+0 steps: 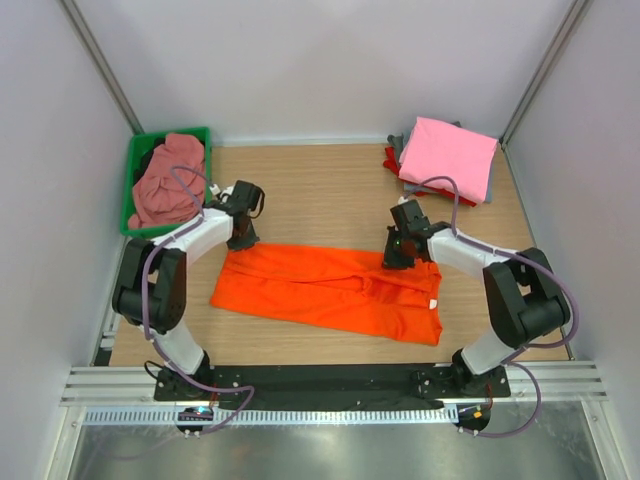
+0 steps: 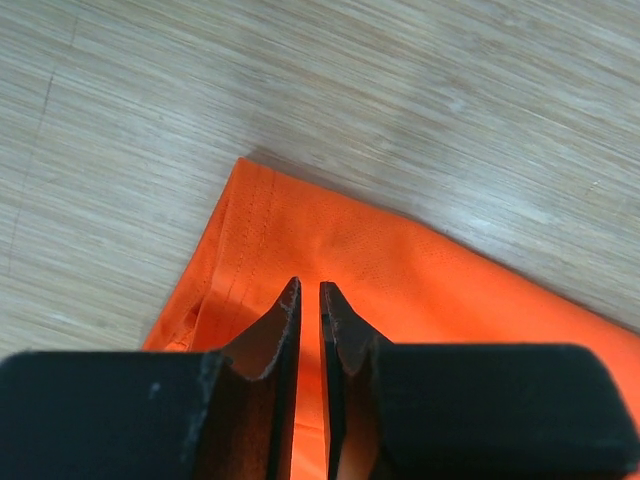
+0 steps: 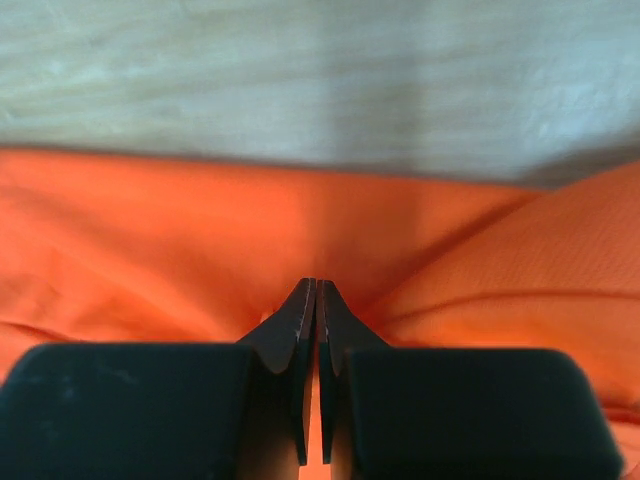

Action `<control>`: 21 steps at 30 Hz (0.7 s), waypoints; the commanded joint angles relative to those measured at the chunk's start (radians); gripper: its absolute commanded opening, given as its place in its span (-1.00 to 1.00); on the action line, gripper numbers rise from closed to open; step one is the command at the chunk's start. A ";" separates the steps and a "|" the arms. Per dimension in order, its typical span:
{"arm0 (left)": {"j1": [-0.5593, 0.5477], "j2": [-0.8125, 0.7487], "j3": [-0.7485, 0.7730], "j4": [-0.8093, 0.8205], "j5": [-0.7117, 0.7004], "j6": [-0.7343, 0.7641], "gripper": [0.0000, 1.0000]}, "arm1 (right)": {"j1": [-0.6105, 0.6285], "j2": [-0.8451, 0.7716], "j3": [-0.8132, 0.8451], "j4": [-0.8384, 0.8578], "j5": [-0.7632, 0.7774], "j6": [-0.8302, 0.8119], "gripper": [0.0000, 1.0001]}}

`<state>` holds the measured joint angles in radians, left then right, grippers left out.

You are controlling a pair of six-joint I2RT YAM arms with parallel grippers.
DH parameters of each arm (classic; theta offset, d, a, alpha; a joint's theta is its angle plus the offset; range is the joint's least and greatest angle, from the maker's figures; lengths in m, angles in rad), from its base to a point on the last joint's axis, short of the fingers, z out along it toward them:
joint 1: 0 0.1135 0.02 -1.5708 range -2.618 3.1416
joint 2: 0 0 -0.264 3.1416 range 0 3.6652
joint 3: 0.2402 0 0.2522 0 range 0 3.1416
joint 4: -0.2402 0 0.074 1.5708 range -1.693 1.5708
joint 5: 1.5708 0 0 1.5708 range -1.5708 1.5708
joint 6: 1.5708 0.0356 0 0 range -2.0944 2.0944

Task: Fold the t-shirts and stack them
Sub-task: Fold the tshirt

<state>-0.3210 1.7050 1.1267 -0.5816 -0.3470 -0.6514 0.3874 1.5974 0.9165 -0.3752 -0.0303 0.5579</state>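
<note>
A bright orange t-shirt (image 1: 330, 290) lies flat on the wooden table as a long band, with a white label (image 1: 434, 303) at its right end. My left gripper (image 1: 240, 240) is down on its far left corner. In the left wrist view (image 2: 310, 285) the jaws stand a thin slit apart with orange cloth (image 2: 400, 270) in it. My right gripper (image 1: 397, 260) is down on the shirt's far edge towards the right. In the right wrist view (image 3: 317, 283) it is shut and the orange cloth (image 3: 150, 230) puckers towards its tips.
A folded pink t-shirt (image 1: 447, 155) tops a stack at the far right, with red (image 1: 390, 160) and grey (image 1: 400, 143) cloth under it. A green bin (image 1: 150, 140) at the far left holds a crumpled dusty-pink shirt (image 1: 165, 185). White walls stand on three sides.
</note>
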 commanded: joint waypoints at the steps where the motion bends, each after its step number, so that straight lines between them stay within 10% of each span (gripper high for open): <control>1: -0.001 0.010 -0.013 0.046 -0.007 -0.017 -0.74 | 0.028 -0.091 -0.062 0.030 -0.043 0.031 -0.83; 21: -0.018 0.007 0.001 0.045 -0.001 -0.022 -0.85 | 0.304 -0.602 -0.162 -0.341 0.289 0.243 -0.79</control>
<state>-0.3244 1.7180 1.1152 -0.5655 -0.3470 -0.6556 0.6926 0.9821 0.7345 -0.6445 0.1219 0.7719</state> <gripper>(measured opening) 0.084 0.099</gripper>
